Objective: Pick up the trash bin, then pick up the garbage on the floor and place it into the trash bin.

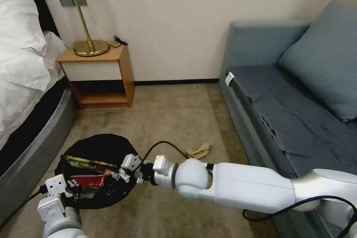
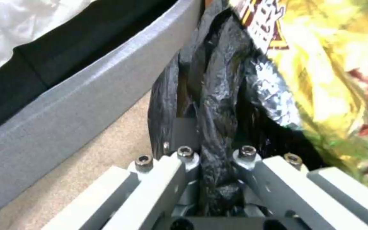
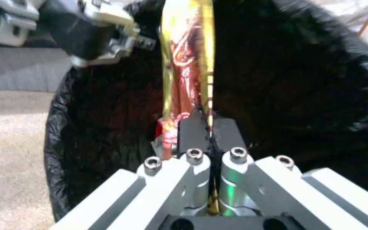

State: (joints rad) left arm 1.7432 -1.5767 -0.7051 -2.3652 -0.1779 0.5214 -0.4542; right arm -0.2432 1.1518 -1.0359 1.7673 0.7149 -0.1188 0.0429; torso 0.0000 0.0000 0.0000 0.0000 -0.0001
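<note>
From the head camera I see the trash bin (image 1: 97,148) on the beige carpet (image 1: 174,119) low and to my left, just beside the grey bed base (image 1: 33,145); its crinkly black bag covers the rim and the mouth faces up; inside lies a red-and-white wrapper (image 1: 89,181). My left gripper (image 1: 70,189) sits at the near rim of the bin; my right gripper (image 1: 121,174) reaches in from the right over the bin's mouth, holding the flat gold-brown snack wrapper (image 1: 89,163) stretched across the opening. A crumpled tan paper (image 1: 199,151) lies on the carpet beyond the right arm, between the bin and the blue-grey sofa (image 1: 290,111). A wooden nightstand (image 1: 98,76) with a brass lamp (image 1: 87,29) stands against the wall.

In the left wrist camera the left gripper (image 2: 216,153) is clenched on a fold of the black bag at the trash bin's (image 2: 218,89) rim; the glossy snack wrapper (image 2: 320,70), yellow with red print, hangs close beside it; the bed base (image 2: 65,108) runs alongside, with carpet (image 2: 86,166) between.

In the right wrist camera the right gripper (image 3: 209,134) has its dark pads pressed together on the edge of the snack wrapper (image 3: 188,64), which stands edge-on, gold and red, over the dark inside of the bin (image 3: 303,83); the left gripper (image 3: 103,38) shows at the far rim.
</note>
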